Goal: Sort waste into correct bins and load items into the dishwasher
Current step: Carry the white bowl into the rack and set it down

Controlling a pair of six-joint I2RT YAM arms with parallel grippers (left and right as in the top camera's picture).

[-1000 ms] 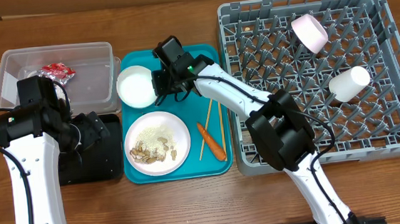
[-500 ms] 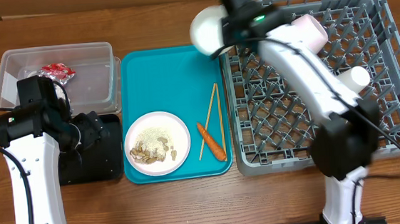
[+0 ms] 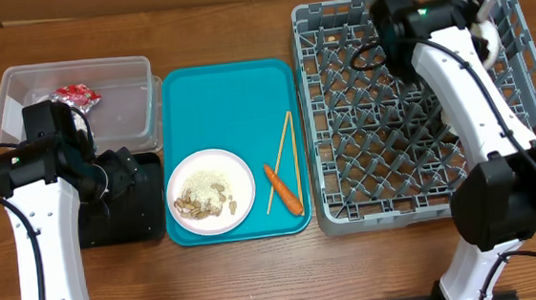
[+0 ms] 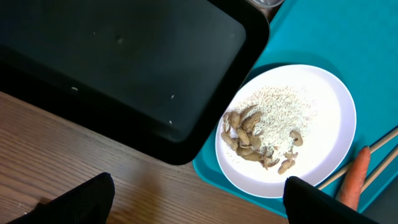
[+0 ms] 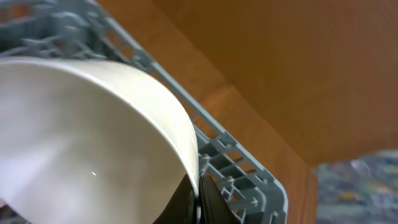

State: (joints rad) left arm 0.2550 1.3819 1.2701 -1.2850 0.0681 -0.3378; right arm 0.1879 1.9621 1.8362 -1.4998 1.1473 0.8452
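My right gripper [image 5: 199, 202] is shut on the rim of a small white bowl [image 5: 81, 124] and holds it over the far right corner of the grey dish rack [image 5: 239, 165]. Overhead, the gripper [image 3: 480, 11] and bowl [image 3: 492, 41] are at the rack's [image 3: 362, 123] back right. My left gripper [image 4: 199, 208] is open and empty, over the black tray [image 4: 124, 62]. The white plate [image 4: 286, 130] holds nut shells and rice. The carrot [image 3: 284, 189] and chopsticks [image 3: 283, 158] lie on the teal tray. The red wrapper [image 3: 77, 95] is in the clear tub [image 3: 130, 103].
The teal serving tray [image 3: 226, 105] lies between the bins and the rack. The black tray [image 3: 130, 218] sits in front of the clear tub. My right arm spans the rack and hides whatever lies under it. Bare wooden table runs along the front.
My right gripper lifted the white bowl off the teal tray and carried it right, to the rack's far right corner. The left arm has not moved.
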